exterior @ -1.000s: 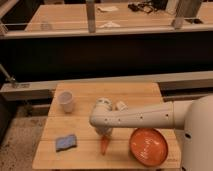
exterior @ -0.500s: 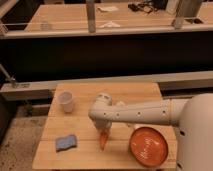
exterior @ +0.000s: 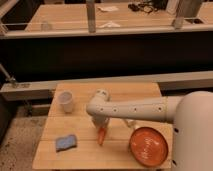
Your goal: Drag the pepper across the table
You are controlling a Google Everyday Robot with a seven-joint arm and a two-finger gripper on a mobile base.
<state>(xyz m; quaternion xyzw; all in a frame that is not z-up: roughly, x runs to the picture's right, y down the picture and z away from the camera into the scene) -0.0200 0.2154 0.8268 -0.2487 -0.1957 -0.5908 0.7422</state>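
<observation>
Mid-drag I'd say: gripper at lower centre, fingers pinching the pepper on the worktop. Next: slide sideways, keep it down.

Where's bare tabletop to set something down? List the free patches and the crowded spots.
On the table, free patches: the back right corner behind the arm, and the front edge between the blue sponge and the orange plate. Crowded: the middle, where the shut gripper presses on the pepper, and the left side, with the white cup and the sponge.
</observation>
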